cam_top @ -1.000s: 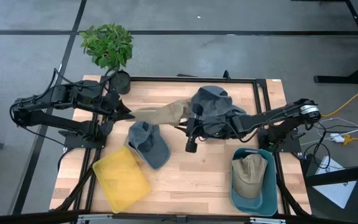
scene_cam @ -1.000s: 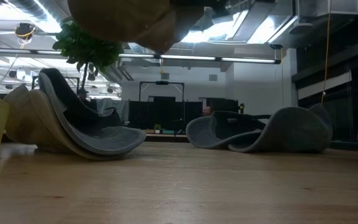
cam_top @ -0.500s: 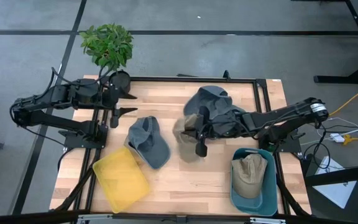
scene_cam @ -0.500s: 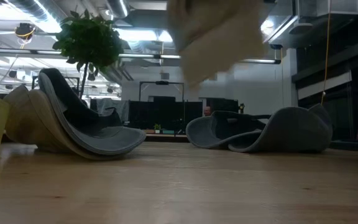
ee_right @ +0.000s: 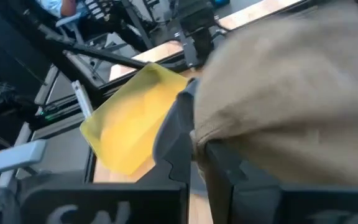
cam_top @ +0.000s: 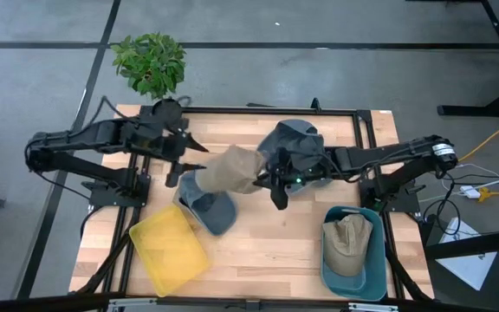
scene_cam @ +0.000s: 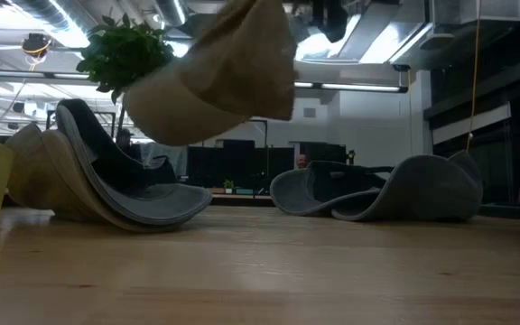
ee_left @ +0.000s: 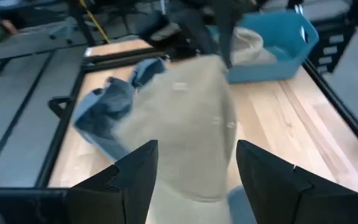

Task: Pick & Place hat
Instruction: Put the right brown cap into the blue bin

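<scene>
A tan hat (cam_top: 232,169) hangs above the table's middle, clear of the wood in the low view (scene_cam: 215,81). My right gripper (cam_top: 268,178) is shut on it from the right. Below it a grey hat (cam_top: 210,210) lies on the table with its brim curled up. My left gripper (cam_top: 199,159) stands open just left of the tan hat, and in the left wrist view the tan hat (ee_left: 191,124) fills the space ahead of that gripper (ee_left: 194,180). Another grey hat (cam_top: 293,139) lies on the far side. My right gripper pinches an edge of the tan hat (ee_right: 199,138) between its two fingers (ee_right: 176,137), coming level from the table's right. The hat bulges out beyond the fingers toward the left and hangs clear of the table. Whether my left gripper touches the hat, I cannot tell.
A yellow bin (cam_top: 167,251) sits at the near left. At the near right a blue bin (cam_top: 329,260) holds another tan hat (cam_top: 349,238). A potted plant (cam_top: 150,65) stands at the far left corner. Bare wood lies between the two bins.
My left gripper has opened and let go of the tan hat, which had been drawn out between both grippers. That gripper has then moved right, toward the hat. The hat dropped beside my right gripper, then swung left and now hangs over the grey hat.
</scene>
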`<move>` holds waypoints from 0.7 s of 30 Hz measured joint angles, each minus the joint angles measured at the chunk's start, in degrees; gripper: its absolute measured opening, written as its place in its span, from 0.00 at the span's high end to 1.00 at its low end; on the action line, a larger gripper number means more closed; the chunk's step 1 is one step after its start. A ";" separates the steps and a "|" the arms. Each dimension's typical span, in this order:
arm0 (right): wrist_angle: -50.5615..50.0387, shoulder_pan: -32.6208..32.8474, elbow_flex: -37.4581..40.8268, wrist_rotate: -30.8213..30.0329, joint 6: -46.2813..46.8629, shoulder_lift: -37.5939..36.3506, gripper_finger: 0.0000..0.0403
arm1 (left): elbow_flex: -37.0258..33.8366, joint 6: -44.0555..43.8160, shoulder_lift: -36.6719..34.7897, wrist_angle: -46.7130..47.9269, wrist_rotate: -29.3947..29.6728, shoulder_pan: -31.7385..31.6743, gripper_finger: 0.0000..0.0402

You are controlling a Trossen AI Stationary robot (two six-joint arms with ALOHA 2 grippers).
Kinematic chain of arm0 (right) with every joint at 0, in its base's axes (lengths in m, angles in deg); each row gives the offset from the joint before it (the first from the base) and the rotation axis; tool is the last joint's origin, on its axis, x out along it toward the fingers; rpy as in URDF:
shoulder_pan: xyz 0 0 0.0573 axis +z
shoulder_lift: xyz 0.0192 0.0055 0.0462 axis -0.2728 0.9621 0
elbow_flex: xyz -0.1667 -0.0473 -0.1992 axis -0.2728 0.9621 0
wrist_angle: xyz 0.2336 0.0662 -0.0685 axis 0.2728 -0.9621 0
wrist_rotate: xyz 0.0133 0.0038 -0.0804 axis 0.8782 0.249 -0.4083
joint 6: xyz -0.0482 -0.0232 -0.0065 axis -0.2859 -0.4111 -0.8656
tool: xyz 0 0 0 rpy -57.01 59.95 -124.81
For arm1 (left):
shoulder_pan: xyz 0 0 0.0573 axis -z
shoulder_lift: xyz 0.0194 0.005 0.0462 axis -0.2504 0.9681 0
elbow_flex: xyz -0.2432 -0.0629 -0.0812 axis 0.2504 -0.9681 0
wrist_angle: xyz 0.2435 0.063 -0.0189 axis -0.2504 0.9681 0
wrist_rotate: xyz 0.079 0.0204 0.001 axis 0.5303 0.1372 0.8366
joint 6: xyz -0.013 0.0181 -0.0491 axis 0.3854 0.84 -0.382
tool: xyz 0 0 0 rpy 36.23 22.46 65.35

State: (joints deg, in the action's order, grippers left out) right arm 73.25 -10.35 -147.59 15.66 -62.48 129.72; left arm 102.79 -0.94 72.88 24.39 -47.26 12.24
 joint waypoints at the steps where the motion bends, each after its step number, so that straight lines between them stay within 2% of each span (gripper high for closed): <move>1: 0.10 -0.50 0.00 0.23 0.17 0.01 0.94 | 0.00 0.69 0.86 -0.03 0.00 0.47 0.47; 8: 2.60 -4.99 0.00 7.17 2.84 0.01 0.94 | 0.00 5.34 5.36 -2.62 1.44 3.04 0.45; 13: 6.29 -8.00 0.00 12.02 5.80 0.01 0.94 | 0.00 6.12 7.72 -5.16 5.71 4.14 0.43; 21: 11.24 -9.54 0.00 15.35 4.35 0.05 0.93 | -0.02 7.11 10.96 -8.25 7.05 3.70 0.39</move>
State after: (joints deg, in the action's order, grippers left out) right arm 84.48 -19.89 -147.59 31.01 -58.13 129.77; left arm 102.76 6.18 83.84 16.15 -40.21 15.94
